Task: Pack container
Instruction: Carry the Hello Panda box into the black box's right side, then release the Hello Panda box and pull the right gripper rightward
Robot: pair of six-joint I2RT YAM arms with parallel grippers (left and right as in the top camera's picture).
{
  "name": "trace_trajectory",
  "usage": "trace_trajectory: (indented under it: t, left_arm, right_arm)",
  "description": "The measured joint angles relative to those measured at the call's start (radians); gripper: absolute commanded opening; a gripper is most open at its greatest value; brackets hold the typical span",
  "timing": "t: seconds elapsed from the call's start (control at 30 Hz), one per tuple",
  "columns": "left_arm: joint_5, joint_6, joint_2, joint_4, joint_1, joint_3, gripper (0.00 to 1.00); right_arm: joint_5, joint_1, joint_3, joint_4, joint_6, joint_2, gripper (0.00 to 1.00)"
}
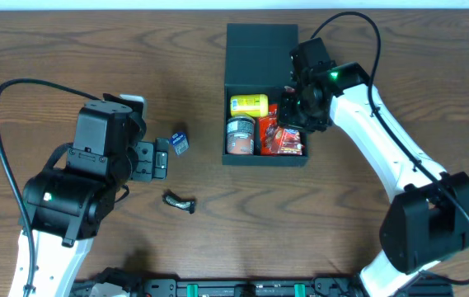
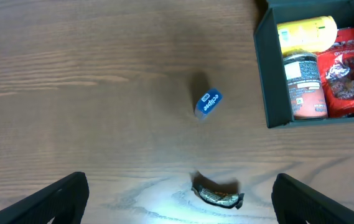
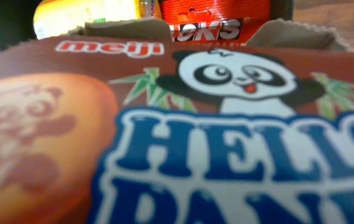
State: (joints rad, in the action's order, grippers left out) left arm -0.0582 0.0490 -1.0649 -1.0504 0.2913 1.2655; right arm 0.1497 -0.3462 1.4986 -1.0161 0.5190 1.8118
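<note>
the container (image 1: 259,58) sits at the far middle of the table, flap lid thrown back, with a yellow tub (image 1: 249,104), a can (image 1: 240,134) and red packs (image 1: 282,139) inside. right over its right side hangs the right gripper (image 1: 296,111), jaws narrowed on what looks like a panda pack (image 3: 177,143). so the way in is straight down. the pack's long axis i cannot tell. the left gripper (image 1: 161,158), wide open and empty, is well apart to the left, nearer the gum (image 1: 180,142) and a dark wrapper (image 1: 180,201).
</note>
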Motion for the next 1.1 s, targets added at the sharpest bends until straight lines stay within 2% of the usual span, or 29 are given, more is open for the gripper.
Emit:
trace_trajectory:
  t: [0.17, 0.3, 0.4, 0.5, 0.57, 0.73, 0.77, 0.8, 0.83, 1.1]
  left_arm:
    - [0.008, 0.0, 0.0, 0.0, 0.0, 0.0, 0.95]
    - [0.022, 0.0, 0.0, 0.0, 0.0, 0.0, 0.95]
    - [0.026, 0.0, 0.0, 0.0, 0.0, 0.0, 0.95]
    - [0.027, 0.0, 0.0, 0.0, 0.0, 0.0, 0.95]
    - [0.029, 0.0, 0.0, 0.0, 0.0, 0.0, 0.95]
    - [0.029, 0.0, 0.0, 0.0, 0.0, 0.0, 0.95]
    - [0.029, 0.0, 0.0, 0.0, 0.0, 0.0, 0.95]
    - [0.029, 0.0, 0.0, 0.0, 0.0, 0.0, 0.95]
    - [0.029, 0.0, 0.0, 0.0, 0.0, 0.0, 0.95]
    - [0.029, 0.0, 0.0, -0.004, 0.0, 0.0, 0.95]
  right_arm:
    - [-0.025, 0.0, 0.0, 0.0, -0.01, 0.005, 0.13]
    - [-0.032, 0.0, 0.004, 0.003, -0.023, 0.037, 0.14]
    - [-0.04, -0.006, 0.004, 0.026, -0.029, 0.073, 0.22]
    - [-0.057, -0.026, 0.005, 0.048, -0.031, 0.096, 0.24]
    - [-0.069, -0.034, 0.005, 0.05, -0.032, 0.099, 0.32]
    - [-0.08, -0.036, 0.006, 0.045, -0.048, 0.099, 0.45]
    - [-0.08, -0.036, 0.006, 0.041, -0.05, 0.099, 0.55]
    - [-0.083, -0.036, 0.006, 0.035, -0.056, 0.099, 0.75]
    - [-0.085, -0.036, 0.006, 0.031, -0.054, 0.099, 0.99]
    - [-0.106, -0.039, 0.013, -0.009, -0.068, 0.099, 0.99]
